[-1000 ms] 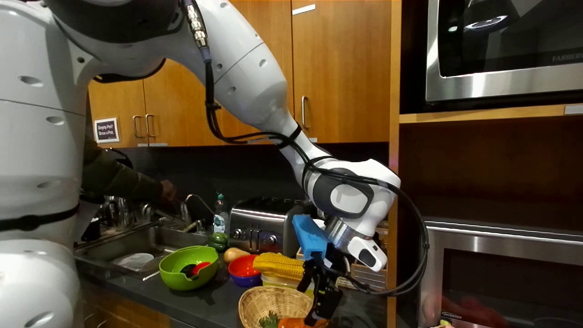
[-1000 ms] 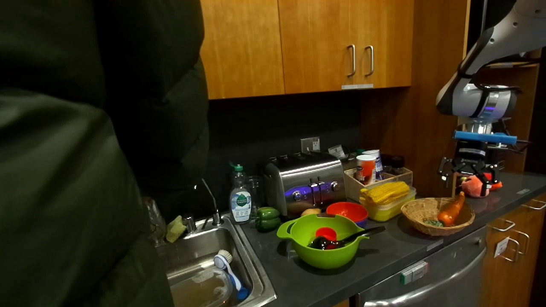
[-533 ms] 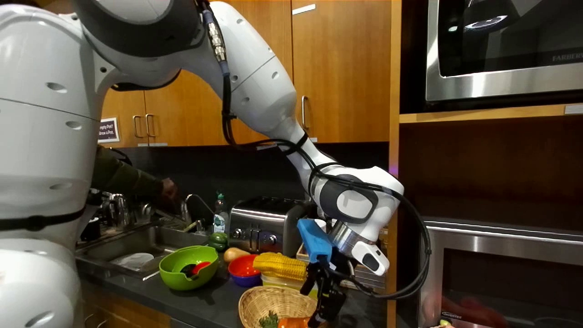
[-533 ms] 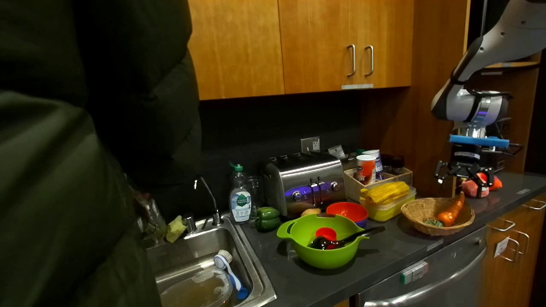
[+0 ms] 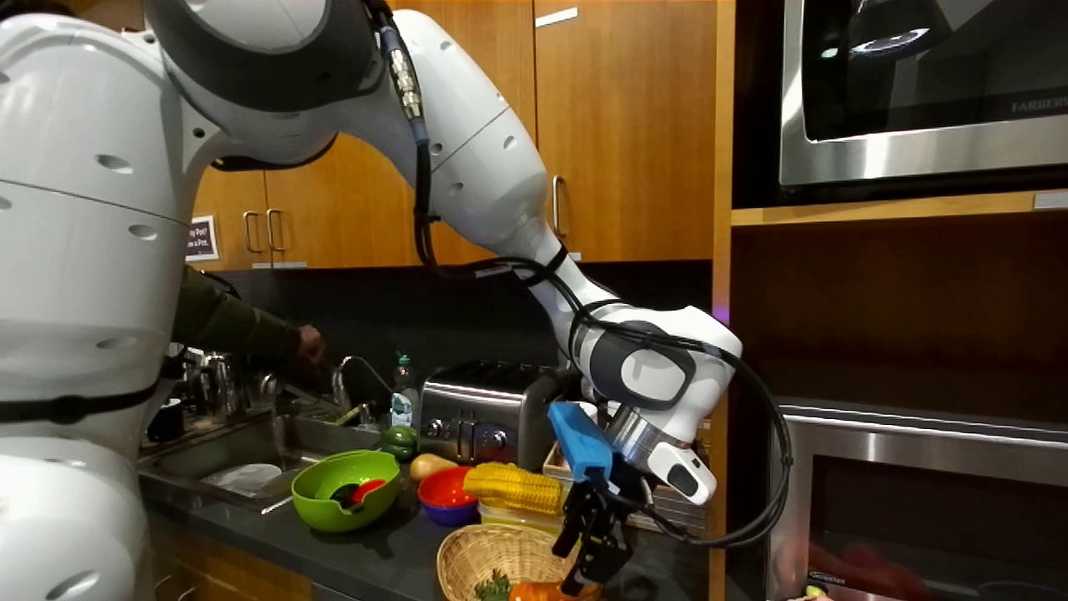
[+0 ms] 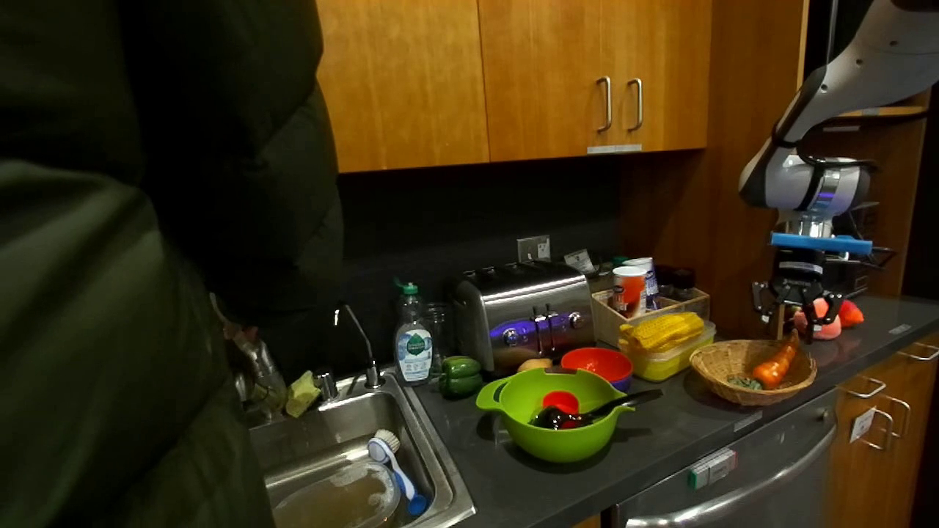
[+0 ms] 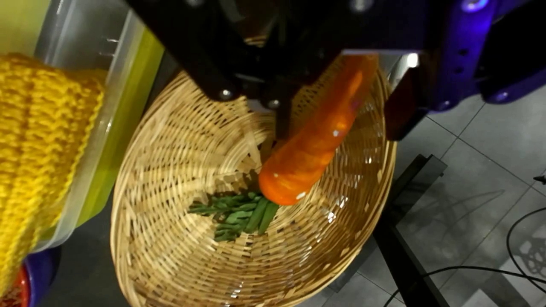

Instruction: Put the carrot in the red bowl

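Note:
The orange carrot (image 7: 305, 155) with green leaves lies in a tan woven basket (image 7: 140, 170). It also shows in both exterior views (image 5: 538, 592) (image 6: 776, 367), its tip leaning on the basket rim. My gripper (image 7: 339, 130) is open above the basket, its fingers apart on either side of the carrot in the wrist view. The gripper also shows in both exterior views (image 5: 571, 566) (image 6: 788, 324). Whether a finger touches the carrot I cannot tell. The small red bowl (image 6: 596, 361) sits in a blue-purple bowl, left of the basket, and also shows in an exterior view (image 5: 450, 484).
A yellow corn (image 6: 664, 331) lies on a lidded container (image 6: 671, 364) between red bowl and basket. A larger green bowl (image 6: 561, 444) holds a red cup and black ladle. A toaster (image 6: 528, 315) stands behind. Pink and orange items (image 6: 825, 332) lie behind the gripper. A person stands at the sink.
My gripper has moved down and, in an exterior view, left over the basket. Its fingers look nearer each other there; turning or closing, I cannot tell. The carrot has not visibly moved.

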Controlling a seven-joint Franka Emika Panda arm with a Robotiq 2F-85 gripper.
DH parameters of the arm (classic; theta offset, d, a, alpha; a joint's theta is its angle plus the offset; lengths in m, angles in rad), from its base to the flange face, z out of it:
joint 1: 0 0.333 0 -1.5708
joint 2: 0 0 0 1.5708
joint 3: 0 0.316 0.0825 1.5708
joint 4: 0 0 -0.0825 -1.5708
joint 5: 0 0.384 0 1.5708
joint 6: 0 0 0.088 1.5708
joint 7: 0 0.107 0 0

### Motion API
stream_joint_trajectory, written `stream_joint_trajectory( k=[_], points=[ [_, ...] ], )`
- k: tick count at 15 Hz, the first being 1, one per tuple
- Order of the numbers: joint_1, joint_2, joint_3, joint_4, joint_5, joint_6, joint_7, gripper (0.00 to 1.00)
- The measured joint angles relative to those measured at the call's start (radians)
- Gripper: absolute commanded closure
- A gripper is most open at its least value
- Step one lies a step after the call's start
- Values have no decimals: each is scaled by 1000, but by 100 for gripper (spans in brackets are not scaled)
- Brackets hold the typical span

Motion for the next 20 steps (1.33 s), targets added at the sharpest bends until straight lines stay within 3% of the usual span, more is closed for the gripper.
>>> stream_joint_trajectory(
  k=[3,5,6,8,14,20],
  points=[
    [0,0,0,0,0,0,0,74],
    [0,0,0,0,0,0,0,69],
    [0,0,0,0,0,0,-1,49],
    [0,0,0,0,0,-1,-1,40],
    [-4,0,-4,8,0,-9,0,1],
    [-25,22,-9,45,0,-19,2,0]
  ],
)
